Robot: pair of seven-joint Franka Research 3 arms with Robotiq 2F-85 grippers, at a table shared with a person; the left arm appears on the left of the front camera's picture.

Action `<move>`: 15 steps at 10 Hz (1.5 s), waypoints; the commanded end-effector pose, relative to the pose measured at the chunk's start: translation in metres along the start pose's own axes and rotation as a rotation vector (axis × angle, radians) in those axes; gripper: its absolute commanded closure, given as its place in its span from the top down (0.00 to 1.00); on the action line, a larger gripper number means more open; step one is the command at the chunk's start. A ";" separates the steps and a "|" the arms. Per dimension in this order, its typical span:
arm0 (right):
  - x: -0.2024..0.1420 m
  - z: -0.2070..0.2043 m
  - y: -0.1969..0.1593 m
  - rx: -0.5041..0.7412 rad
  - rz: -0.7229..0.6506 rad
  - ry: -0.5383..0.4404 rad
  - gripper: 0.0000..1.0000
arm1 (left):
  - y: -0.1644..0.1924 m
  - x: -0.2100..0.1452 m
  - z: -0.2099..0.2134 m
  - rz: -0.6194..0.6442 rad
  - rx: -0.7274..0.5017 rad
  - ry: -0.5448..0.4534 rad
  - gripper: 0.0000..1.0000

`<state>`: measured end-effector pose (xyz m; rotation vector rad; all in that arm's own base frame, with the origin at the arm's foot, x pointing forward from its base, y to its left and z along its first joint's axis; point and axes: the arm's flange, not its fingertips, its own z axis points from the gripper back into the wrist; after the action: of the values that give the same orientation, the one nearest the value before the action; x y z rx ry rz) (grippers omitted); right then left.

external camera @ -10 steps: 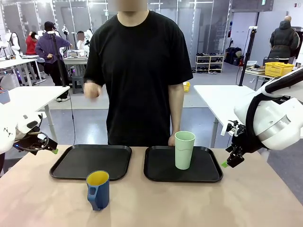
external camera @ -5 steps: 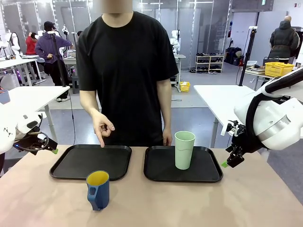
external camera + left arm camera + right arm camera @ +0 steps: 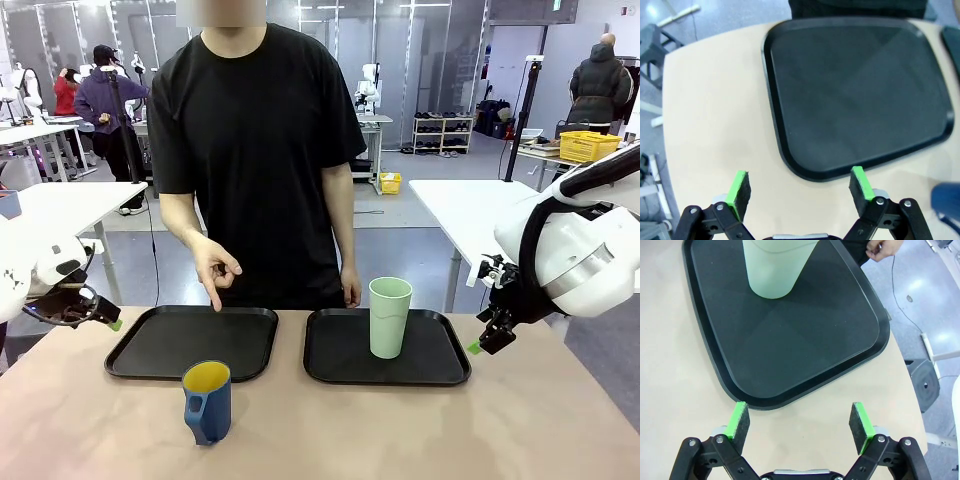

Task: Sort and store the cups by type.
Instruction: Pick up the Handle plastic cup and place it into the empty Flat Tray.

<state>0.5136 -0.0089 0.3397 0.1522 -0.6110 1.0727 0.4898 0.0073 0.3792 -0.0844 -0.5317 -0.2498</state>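
The dark-blue mug (image 3: 207, 402) stands nearest on the beige worktop (image 3: 400, 430), just before the left tray (image 3: 192, 342) — in the left wrist view it is a blue blur, cut off at the edge. The left gripper (image 3: 799, 179) and right gripper (image 3: 800, 415) are spread wide, empty. Farther, the pale-green tumbler (image 3: 389, 317) stands upright on the right tray (image 3: 440, 365) — beyond, a person's hand (image 3: 215, 268) points down
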 end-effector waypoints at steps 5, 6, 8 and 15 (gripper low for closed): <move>0.001 -0.001 -0.002 -0.007 -0.005 -0.012 1.00 | -0.023 0.010 0.043 -1.049 -0.209 0.219 1.00; 0.001 -0.001 -0.002 -0.007 -0.005 -0.012 1.00 | -0.036 0.001 0.040 -1.171 -0.275 0.272 1.00; 0.001 -0.001 -0.002 -0.007 -0.005 -0.012 1.00 | -0.055 -0.015 0.038 -1.342 -0.337 0.353 1.00; 0.001 -0.001 -0.002 -0.007 -0.005 -0.012 1.00 | -0.071 -0.016 0.032 -1.305 -0.349 0.349 1.00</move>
<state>0.5141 -0.0088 0.3399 0.1521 -0.6115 1.0728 0.4433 -0.0554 0.3971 -0.0118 -0.1087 -1.6009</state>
